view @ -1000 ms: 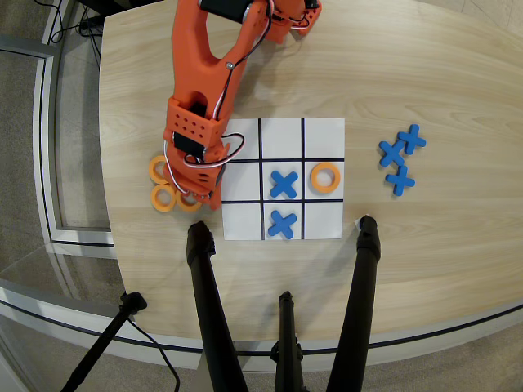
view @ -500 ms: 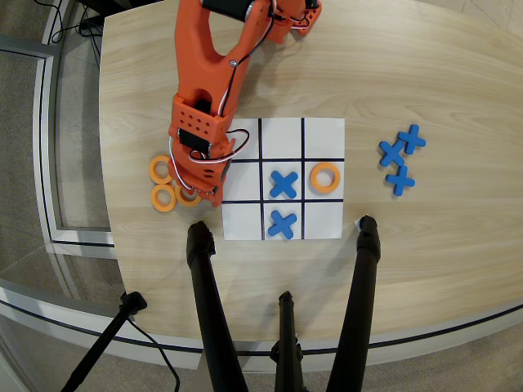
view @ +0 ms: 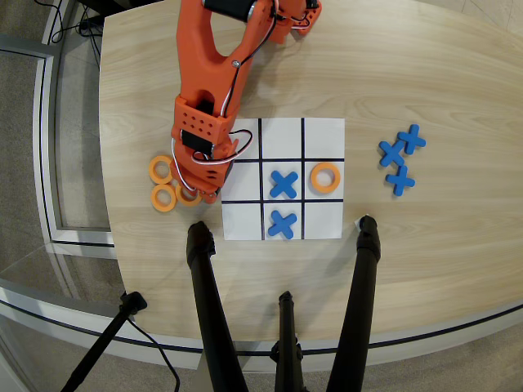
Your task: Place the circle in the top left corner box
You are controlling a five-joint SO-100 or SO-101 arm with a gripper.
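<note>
Holding crosses (view: pixel 283 184) in two grid (view: pixel 323 131) cells, ring (view: pixel 325 177) in another

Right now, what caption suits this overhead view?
Orange arm's gripper reaches for rings beside a tic-tac-toe grid.

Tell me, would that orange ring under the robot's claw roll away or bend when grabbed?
Probably neither. The ring lies flat on the table, so rolling seems unlikely. It looks like thin rigid plastic, likely stiff and light. The gripper hides most of it, so its grip is unclear.
</note>
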